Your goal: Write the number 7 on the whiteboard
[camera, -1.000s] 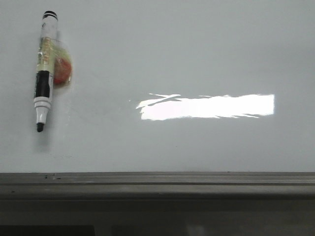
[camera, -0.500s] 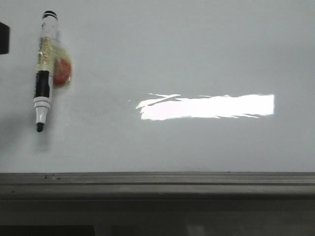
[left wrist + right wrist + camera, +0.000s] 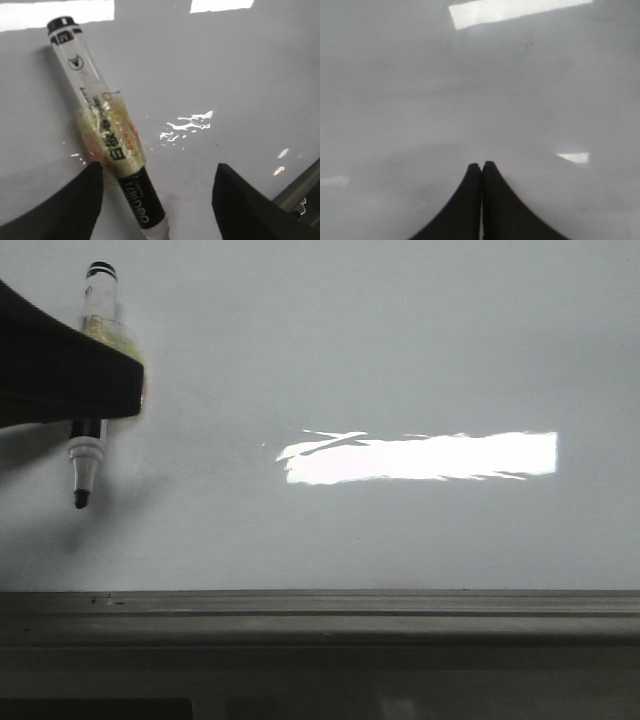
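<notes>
Marker [image 3: 107, 145] label reads "白板笔" and "deno"-like lettering, lying on the whiteboard [image 3: 400, 360]. Left gripper [image 3: 157, 200] spread wide, straddling the marker; it has moved in over it since half a second ago. Right gripper [image 3: 481, 172] pinched closed, empty. No 7 drawn.

Whiteboard [image 3: 400, 350]: large, glossy, pale grey-white. Lies flat; fills most of the front view from left to right and out to the far edge. Bounded on the near side by a grey metal ledge [image 3: 320, 605] running the full width. Shows a bright elongated glare patch [image 3: 420, 457] right of centre and faint dark specks [image 3: 125, 558] at near left, just beyond the ledge.
</notes>
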